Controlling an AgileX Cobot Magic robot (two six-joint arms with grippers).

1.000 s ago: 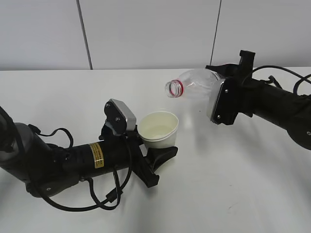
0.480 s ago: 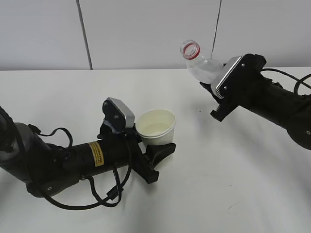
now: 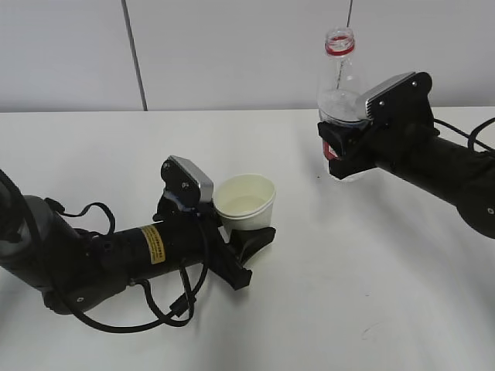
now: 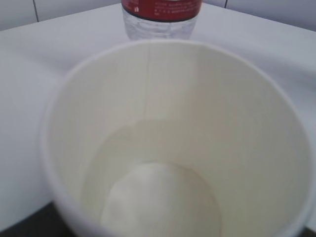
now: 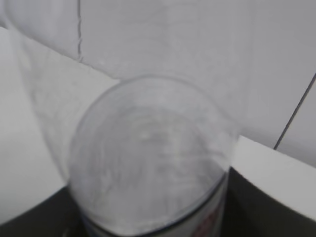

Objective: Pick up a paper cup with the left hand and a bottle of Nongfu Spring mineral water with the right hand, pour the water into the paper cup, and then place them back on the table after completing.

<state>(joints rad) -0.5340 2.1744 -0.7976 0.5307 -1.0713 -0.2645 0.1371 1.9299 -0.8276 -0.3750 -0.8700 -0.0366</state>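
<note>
My left gripper (image 3: 249, 236) is shut on the white paper cup (image 3: 244, 202) and holds it upright, low over the white table (image 3: 371, 294). In the left wrist view the cup (image 4: 163, 98) fills the frame, with clear water (image 4: 158, 197) in its bottom. My right gripper (image 3: 340, 147) is shut on the clear bottle (image 3: 340, 69), which stands upright with its red neck ring and open mouth on top, its base near the table. The bottle's red label shows beyond the cup in the left wrist view (image 4: 160, 15). In the right wrist view the bottle (image 5: 148, 163) fills the frame.
A white panelled wall (image 3: 232, 46) runs behind the table. The left arm's black cables (image 3: 166, 313) lie looped on the table at front left. The right arm's cable (image 3: 472, 131) lies at the far right.
The right gripper has turned the bottle from tilted, mouth towards the cup, to upright. The left gripper and cup have barely moved.
</note>
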